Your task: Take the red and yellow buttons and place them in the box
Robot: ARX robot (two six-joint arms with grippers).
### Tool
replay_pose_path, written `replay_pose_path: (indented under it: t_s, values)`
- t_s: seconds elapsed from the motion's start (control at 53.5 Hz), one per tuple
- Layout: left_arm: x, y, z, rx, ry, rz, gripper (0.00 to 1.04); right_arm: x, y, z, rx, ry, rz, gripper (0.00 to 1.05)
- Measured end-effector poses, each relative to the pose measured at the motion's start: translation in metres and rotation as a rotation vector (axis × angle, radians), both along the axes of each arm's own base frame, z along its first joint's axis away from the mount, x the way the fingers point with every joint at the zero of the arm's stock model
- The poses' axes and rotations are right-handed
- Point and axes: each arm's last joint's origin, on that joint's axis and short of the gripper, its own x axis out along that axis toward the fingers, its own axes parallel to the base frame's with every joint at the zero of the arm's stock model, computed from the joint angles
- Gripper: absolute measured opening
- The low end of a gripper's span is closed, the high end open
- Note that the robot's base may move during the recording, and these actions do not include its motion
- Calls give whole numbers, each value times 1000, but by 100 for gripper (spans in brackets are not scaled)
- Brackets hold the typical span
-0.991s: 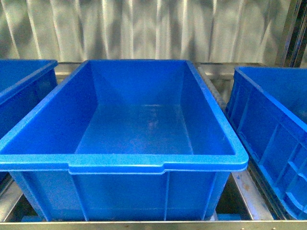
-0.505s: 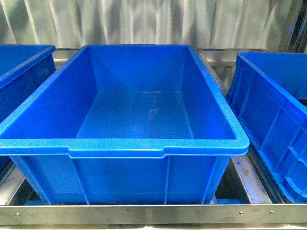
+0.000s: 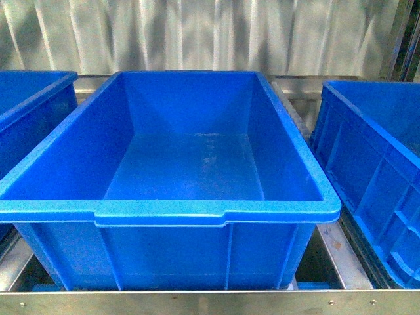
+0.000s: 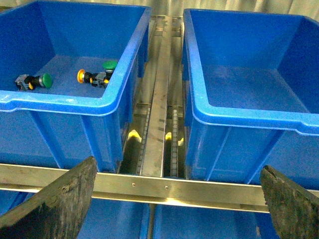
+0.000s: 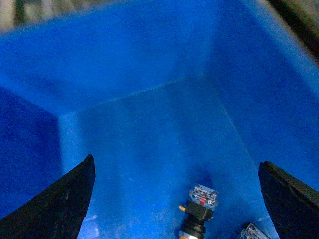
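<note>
The box [image 3: 216,211] is a large blue bin in the middle of the front view, with nothing in it; neither gripper shows there. In the left wrist view, a yellow button [image 4: 82,76] lies on its side in the neighbouring blue bin [image 4: 60,102], beside two green-capped buttons [image 4: 109,64] [image 4: 44,80]. My left gripper [image 4: 174,201] hangs open over the metal rail, short of both bins. My right gripper [image 5: 177,199] is open inside another blue bin, above a button [image 5: 199,206] whose cap is cut off by the frame edge. No red button shows.
A steel rack rail [image 4: 164,186] runs in front of the bins, and a roller track [image 4: 159,114] lies between them. Blue bins stand to the left [image 3: 26,111] and right [image 3: 374,157] of the box. Another switch body [image 5: 253,232] lies at the edge of the right wrist view.
The front view has shifted up and then down a little, and the steel rail under the box has come into sight. The box stays empty and no arm has entered that view.
</note>
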Motion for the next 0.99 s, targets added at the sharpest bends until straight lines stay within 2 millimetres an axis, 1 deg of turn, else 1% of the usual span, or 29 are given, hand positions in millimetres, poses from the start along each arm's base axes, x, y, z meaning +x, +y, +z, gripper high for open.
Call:
replay_pose_path:
  t_s: [0.056, 0.075, 0.093, 0.131, 0.15, 0.187, 0.224, 0.243, 0.299, 0.318, 0.355, 0.43, 0.449, 0.486, 0.505, 0.561, 0.58, 0.673, 0.692, 0.767, 0.804, 0.841, 0.86, 0.954, 0.991]
  values:
    - [0, 0, 0, 0, 0, 0, 97, -31, 11, 18, -13, -75, 30, 98]
    - [0, 0, 0, 0, 0, 0, 97, -41, 14, 21, -9, -91, 36, 98]
    - [0, 0, 0, 0, 0, 0, 97, -45, 15, 23, -8, -98, 40, 98]
    - [0, 0, 0, 0, 0, 0, 97, -63, 22, 26, 6, -125, 55, 98]
    - [0, 0, 0, 0, 0, 0, 97, -68, 23, 27, 8, -129, 60, 98]
    - [0, 0, 0, 0, 0, 0, 97, -90, 31, 27, 33, -149, 75, 98]
    - [0, 0, 0, 0, 0, 0, 97, -107, 37, 24, 57, -161, 85, 98]
    - [0, 0, 0, 0, 0, 0, 97, -111, 39, 23, 61, -162, 88, 98]
    - [0, 0, 0, 0, 0, 0, 97, -134, 47, 19, 102, -179, 100, 98]
    - [0, 0, 0, 0, 0, 0, 97, -138, 49, 19, 109, -181, 101, 98]
    - [0, 0, 0, 0, 0, 0, 97, -152, 54, 17, 133, -198, 106, 98]
    - [0, 0, 0, 0, 0, 0, 97, -176, 63, 16, 173, -229, 112, 98]
    - [0, 0, 0, 0, 0, 0, 97, -183, 66, 17, 164, -246, 127, 97]
    - [0, 0, 0, 0, 0, 0, 97, -195, 74, 18, 85, -295, 220, 90]
    - [0, 0, 0, 0, 0, 0, 97, -199, 77, 17, 68, -307, 231, 88]
    - [0, 0, 0, 0, 0, 0, 97, -220, 97, 12, -50, -330, 294, 78]
    - [0, 0, 0, 0, 0, -1, 97, -231, 108, 7, -90, -329, 307, 73]
    - [0, 0, 0, 0, 0, 0, 97, -260, 141, -19, -145, -300, 327, 55]
    - [0, 0, 0, 0, 0, 0, 97, -262, 144, -22, -147, -297, 328, 53]
    - [0, 0, 0, 0, 0, 0, 97, -279, 163, -40, -162, -283, 332, 39]
    - [0, 0, 0, 0, 0, 0, 97, -289, 174, -49, -174, -287, 336, 29]
    - [0, 0, 0, 0, 0, 0, 97, -295, 180, -54, -187, -298, 341, 20]
    - [0, 0, 0, 0, 0, 0, 97, -296, 181, -55, -189, -301, 340, 18]
    - [0, 0, 0, 0, 0, 0, 97, -301, 187, -64, -197, -310, 340, 3]
    - [0, 0, 0, 0, 0, 0, 97, -303, 189, -70, -199, -307, 340, 4]
